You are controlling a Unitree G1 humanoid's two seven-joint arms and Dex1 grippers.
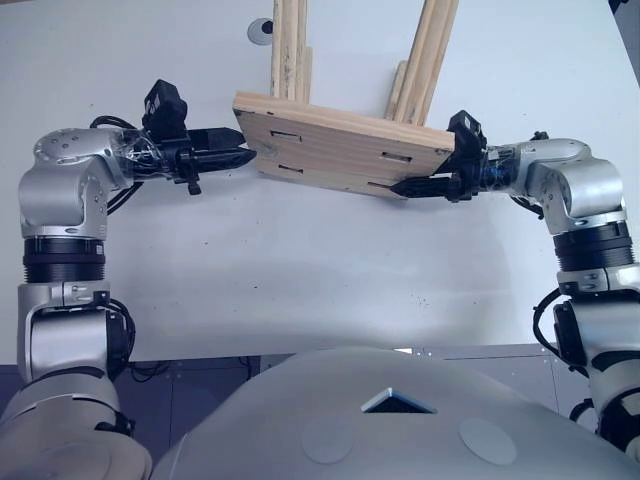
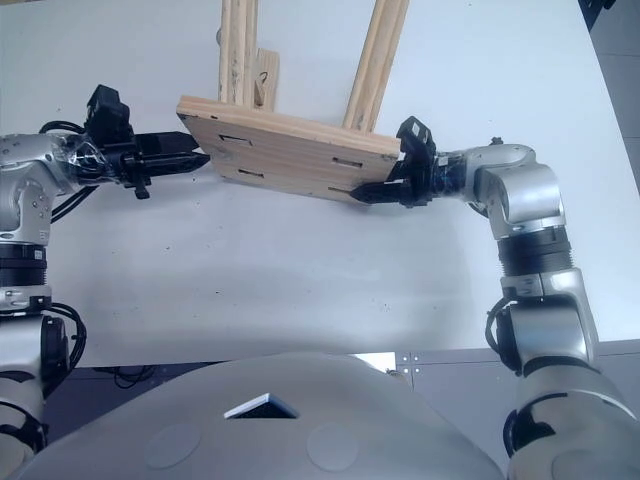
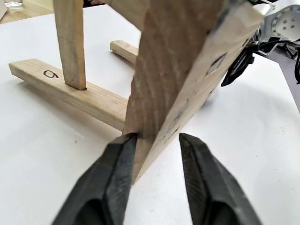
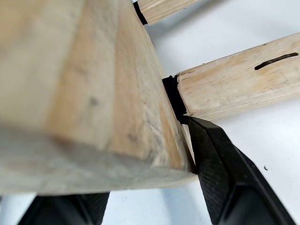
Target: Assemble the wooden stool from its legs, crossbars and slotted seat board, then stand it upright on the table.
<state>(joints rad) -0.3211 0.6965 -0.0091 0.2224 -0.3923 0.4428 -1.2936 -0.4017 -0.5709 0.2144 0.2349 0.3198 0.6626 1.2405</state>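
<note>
Left eye view: the stool looks assembled and lies on its side on the surface (image 1: 300, 290). Seat board (image 1: 340, 150) stands on edge, tilted, slotted face toward the robot. Legs (image 1: 288, 50) run from the board's back face toward the far side of the surface. Left wrist view: behind the board a lower leg (image 3: 70, 89) lies flat, with a crossbar (image 3: 70, 42) rising from it.

Left pincer (image 1: 245, 157) sits at the board's left end, open. Its 2 fingers straddle the corner, 1 finger (image 3: 112, 173) touching the wood on the legs' side, the other apart from the slotted face. Right pincer (image 1: 405, 187) is at the board's right end near the lower corner, part open, touching the board. Right wrist view shows a finger (image 4: 225, 159) pressed against the wood.

Judgement: the step in hand is tipping the stool upright. Close both pincers fully before lifting so both ends carry load. Raise the board with both arms together, letting the leg feet pivot on the surface. An uneven grip risks twisting the board off the legs.
</note>
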